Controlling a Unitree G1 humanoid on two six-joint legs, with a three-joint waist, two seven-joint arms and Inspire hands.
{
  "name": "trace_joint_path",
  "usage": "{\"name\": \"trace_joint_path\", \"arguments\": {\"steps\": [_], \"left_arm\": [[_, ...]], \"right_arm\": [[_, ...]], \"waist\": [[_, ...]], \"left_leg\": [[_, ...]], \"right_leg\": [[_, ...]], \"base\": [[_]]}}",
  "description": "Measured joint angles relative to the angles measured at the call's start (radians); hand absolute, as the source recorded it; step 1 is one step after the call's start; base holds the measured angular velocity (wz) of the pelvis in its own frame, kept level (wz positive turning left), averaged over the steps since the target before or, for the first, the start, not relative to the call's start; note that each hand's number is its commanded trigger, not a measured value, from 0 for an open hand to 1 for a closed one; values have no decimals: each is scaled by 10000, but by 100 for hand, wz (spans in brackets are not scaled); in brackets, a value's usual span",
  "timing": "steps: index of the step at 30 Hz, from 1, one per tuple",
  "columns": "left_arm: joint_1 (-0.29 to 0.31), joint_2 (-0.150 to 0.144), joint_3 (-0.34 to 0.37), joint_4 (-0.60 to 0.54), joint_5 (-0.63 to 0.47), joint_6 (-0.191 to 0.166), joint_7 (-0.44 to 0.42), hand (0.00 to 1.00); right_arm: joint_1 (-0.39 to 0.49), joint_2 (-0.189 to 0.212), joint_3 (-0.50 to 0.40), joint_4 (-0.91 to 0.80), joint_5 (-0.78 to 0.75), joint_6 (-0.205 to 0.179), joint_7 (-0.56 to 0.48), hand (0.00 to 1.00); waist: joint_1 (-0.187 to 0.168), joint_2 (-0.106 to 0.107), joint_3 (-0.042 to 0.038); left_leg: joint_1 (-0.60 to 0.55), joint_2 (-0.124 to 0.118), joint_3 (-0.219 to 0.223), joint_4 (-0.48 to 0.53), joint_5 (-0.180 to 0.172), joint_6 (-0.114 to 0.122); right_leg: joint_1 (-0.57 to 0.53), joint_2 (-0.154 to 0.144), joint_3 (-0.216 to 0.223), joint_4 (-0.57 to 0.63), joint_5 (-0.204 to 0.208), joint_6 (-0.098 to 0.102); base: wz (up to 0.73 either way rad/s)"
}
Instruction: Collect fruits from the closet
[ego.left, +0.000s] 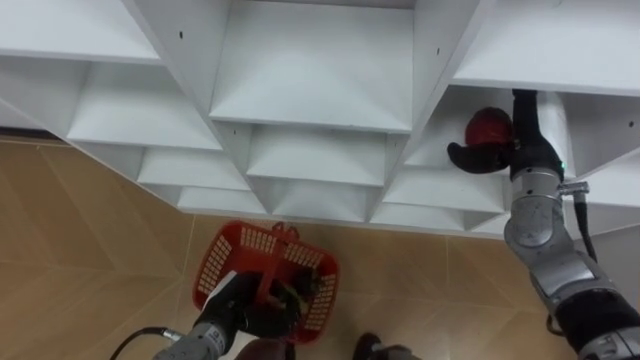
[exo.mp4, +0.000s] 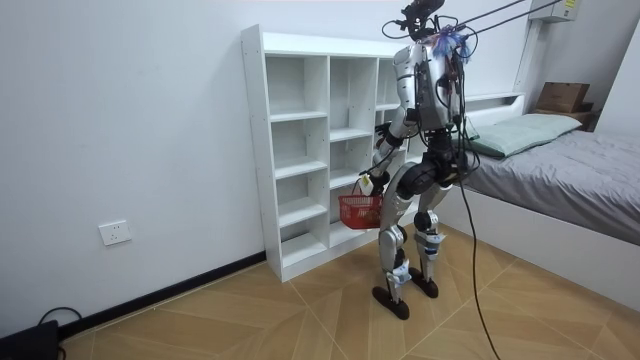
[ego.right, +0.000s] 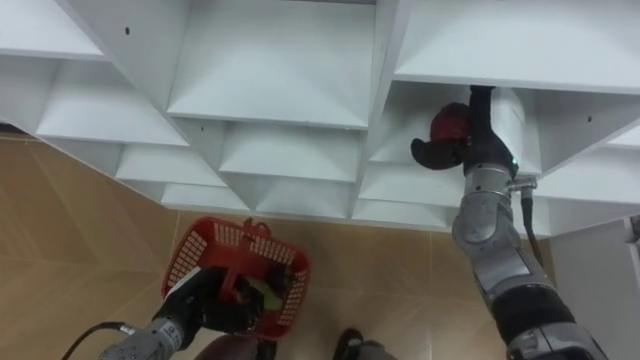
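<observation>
white wall and pale wood floor (exo.mp4: 250, 310) frame a tall white closet (exo.mp4: 300, 150) of open compartments, its shelf edges square and bare. the robot stands on both feet close up to the closet's front, facing it, with a bed (exo.mp4: 580, 170) just behind it on the room view's right. on the room view's left the floor lies open along the wall, past a white socket (exo.mp4: 116, 233) low on the plaster. a small yellow tag (exo.mp4: 571, 9) sits high in the corner, and its print is too small to read.

from the head camera, the right robot hand (ego.left: 520, 150) reaches into a compartment in the column on the robot's right. there it is held open around a red fruit (ego.left: 488, 127): the thumb hooks under the fruit and the fingers (ego.left: 526, 110) rise along its far side, so the fruit sits between them. the fruit is near the compartment's front edge, close to the upright panel on its left. i cannot tell whether it rests on the shelf or is lifted off it.

lower down, the left robot hand (ego.left: 243, 305) has its fingers curled round the handle of a red basket (ego.left: 212, 262). the basket hangs above the floor, just out from the lowest shelf edges and not touching them. something yellow-green (ego.right: 262, 292) lies inside, partly hidden by the handle and the hand, and i cannot name it. open floor shows on both sides of the basket.
</observation>
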Motion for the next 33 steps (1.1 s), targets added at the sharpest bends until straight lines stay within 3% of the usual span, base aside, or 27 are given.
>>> {"name": "trace_joint_path", "arguments": {"steps": [33], "left_arm": [[-235, -16, -18, 199, 2, 77, -38, 100]], "right_arm": [[-6, 0, -1, 582, 44, 349, 289, 0]], "waist": [[-28, -77, 12]], "left_leg": [[10, -8, 119, -127, 8, 1]], "right_leg": [[-86, 35, 103, -55, 2, 3]], "base": [[-1]]}}
